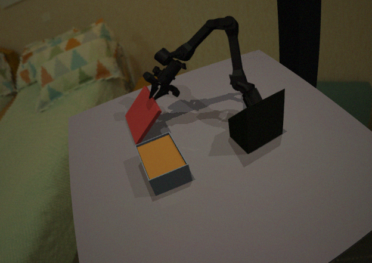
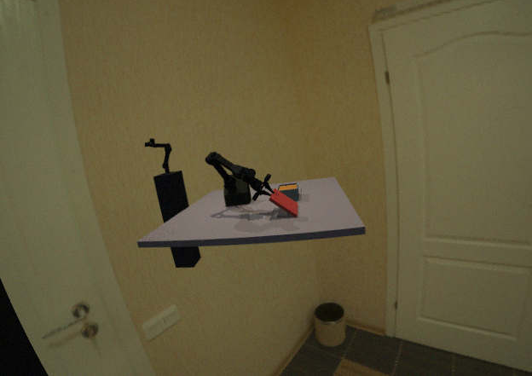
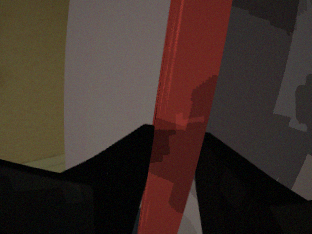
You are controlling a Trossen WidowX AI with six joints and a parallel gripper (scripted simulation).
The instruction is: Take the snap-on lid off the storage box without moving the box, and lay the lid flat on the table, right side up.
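The red lid (image 1: 140, 115) (image 2: 284, 202) (image 3: 192, 65) is off the box, steeply tilted, with its lower edge at or close to the table (image 1: 225, 212) (image 2: 193, 230); whether it touches is hard to tell. My gripper (image 1: 152, 98) (image 2: 272, 193) (image 3: 175, 139) is shut on the lid's upper edge, one finger on each side in the wrist view. The open storage box (image 1: 172, 179) (image 2: 294, 194), blue-grey with an orange inside, stands upright on the table beside the lid's low end. In the top view the low corner of the lid is close to the box's back corner.
A black block (image 1: 258, 124) (image 2: 237, 193) stands at the arm's base, to the right of the box in the top view. A tall dark pillar (image 1: 298, 34) (image 2: 171, 195) stands beyond the table edge. The lid is near the table's far left edge in the top view.
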